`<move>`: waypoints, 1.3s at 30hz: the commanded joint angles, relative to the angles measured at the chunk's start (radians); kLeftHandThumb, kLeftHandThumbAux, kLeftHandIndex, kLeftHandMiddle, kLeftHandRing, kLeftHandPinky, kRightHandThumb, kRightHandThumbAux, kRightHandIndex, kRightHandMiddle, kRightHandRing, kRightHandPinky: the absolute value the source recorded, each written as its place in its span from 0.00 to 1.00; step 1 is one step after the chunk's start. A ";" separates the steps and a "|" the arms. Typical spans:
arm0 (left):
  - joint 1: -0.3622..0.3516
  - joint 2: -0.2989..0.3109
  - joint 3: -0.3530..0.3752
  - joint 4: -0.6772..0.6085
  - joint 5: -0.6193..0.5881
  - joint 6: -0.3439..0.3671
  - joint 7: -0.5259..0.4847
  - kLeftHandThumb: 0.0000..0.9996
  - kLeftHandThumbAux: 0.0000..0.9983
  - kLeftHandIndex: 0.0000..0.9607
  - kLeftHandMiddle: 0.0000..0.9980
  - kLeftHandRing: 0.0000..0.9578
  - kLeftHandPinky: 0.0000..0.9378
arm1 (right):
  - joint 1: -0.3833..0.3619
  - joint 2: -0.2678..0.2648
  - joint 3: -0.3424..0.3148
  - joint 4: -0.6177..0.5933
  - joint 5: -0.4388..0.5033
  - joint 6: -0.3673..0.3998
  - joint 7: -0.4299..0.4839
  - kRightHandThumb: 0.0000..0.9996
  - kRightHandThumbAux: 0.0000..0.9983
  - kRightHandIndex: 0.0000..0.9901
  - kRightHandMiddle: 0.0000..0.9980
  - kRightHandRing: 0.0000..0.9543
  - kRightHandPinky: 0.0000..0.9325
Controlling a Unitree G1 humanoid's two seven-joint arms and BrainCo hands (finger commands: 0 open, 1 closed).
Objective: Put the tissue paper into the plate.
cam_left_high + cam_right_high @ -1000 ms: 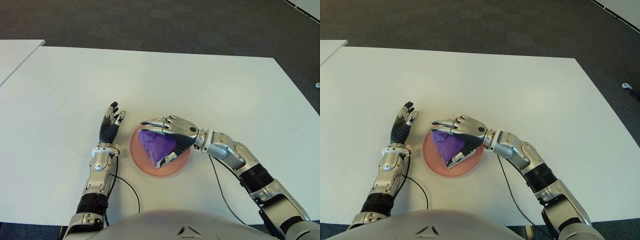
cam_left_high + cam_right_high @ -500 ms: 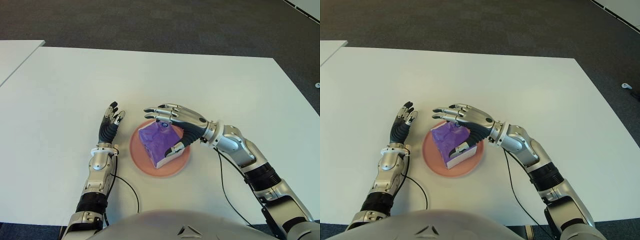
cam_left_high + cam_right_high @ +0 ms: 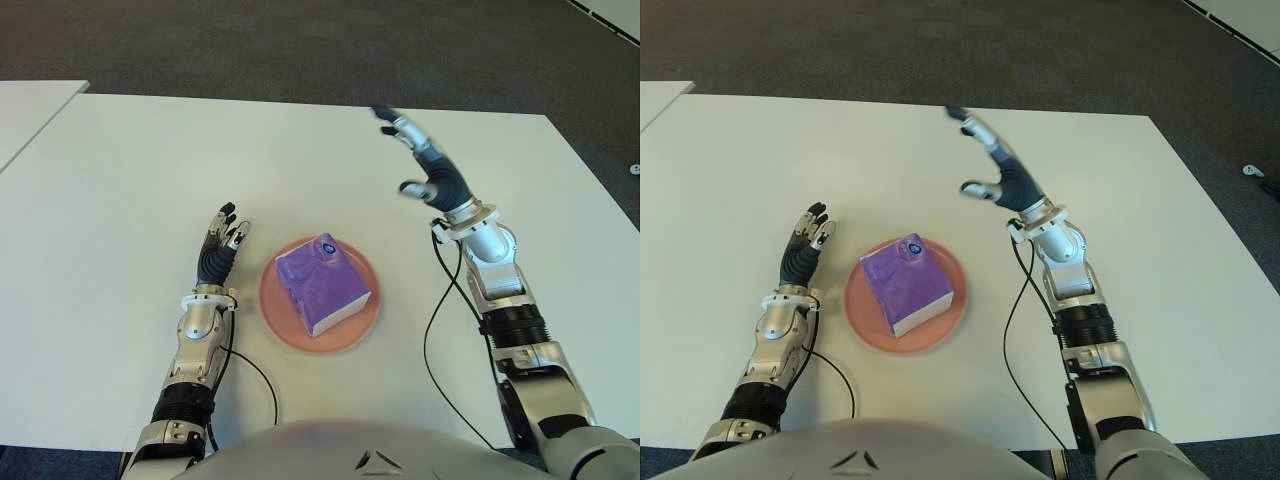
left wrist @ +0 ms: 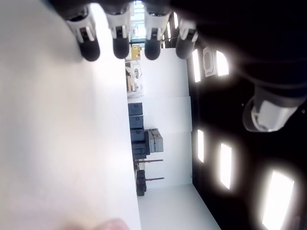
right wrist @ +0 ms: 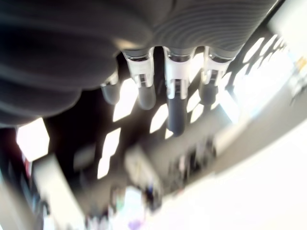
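Purple tissue pack (image 3: 322,284) lies on pink plate (image 3: 277,322).

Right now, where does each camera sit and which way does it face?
Left eye view: on the head, facing forward and down at the white table; shows both arms, left hand beside the plate holding the tissue pack.
Right eye view: same head, slightly offset; the same scene, right hand raised, open.
Left wrist view: along its own extended fingers, table beside them.
Right wrist view: past its own fingers toward ceiling lights.
Both eye views share everything.
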 commanded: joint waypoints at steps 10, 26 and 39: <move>0.037 -0.005 -0.005 0.006 0.001 0.062 -0.002 0.00 0.41 0.00 0.00 0.00 0.00 | 0.102 0.215 -0.203 -0.037 0.323 0.107 -0.079 0.01 0.40 0.00 0.00 0.00 0.00; 0.028 -0.005 0.004 0.013 -0.001 0.085 0.003 0.00 0.40 0.00 0.00 0.00 0.00 | 0.047 0.292 -0.378 0.465 0.348 0.016 -0.060 0.00 0.54 0.00 0.00 0.00 0.00; 0.032 -0.001 -0.001 -0.001 0.001 0.094 -0.002 0.00 0.40 0.00 0.00 0.00 0.00 | 0.120 0.347 -0.352 0.584 0.214 -0.021 -0.147 0.00 0.56 0.00 0.00 0.00 0.00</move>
